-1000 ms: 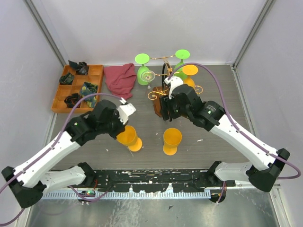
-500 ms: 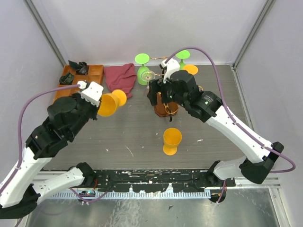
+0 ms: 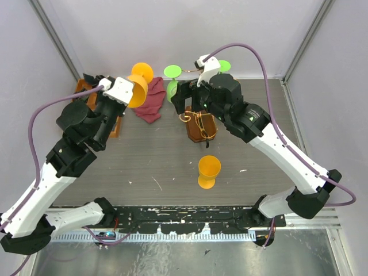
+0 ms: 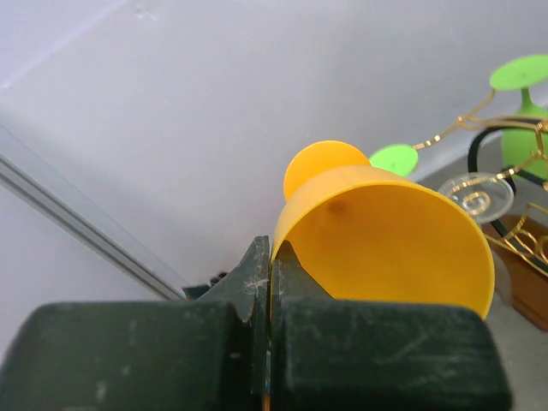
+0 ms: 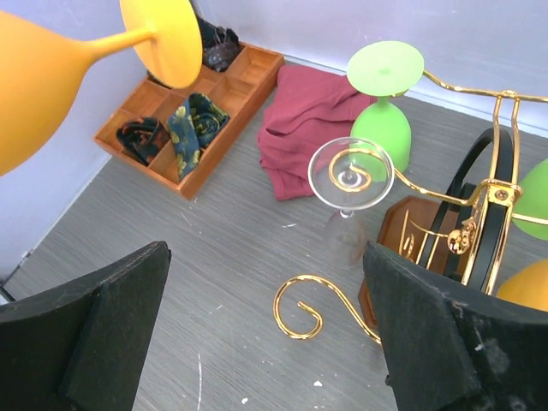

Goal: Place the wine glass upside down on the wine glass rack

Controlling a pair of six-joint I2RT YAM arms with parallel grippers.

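At the left, the left hand is clamped on the bowl rim of the orange wine glass and holds it in the air, well off the table. The glass lies roughly level, not upright, with its long axis running from the gripped bowl out to the foot, which points toward the back wall. Below it sit the wooden tray and then the red cloth. Further right stands the wine glass rack, so the glass must travel rightward and tip foot-up. A clear glass already hangs there. The right hand hovers over the rack with its fingers wide apart, holding nothing. It is the nearer hand to the rack.
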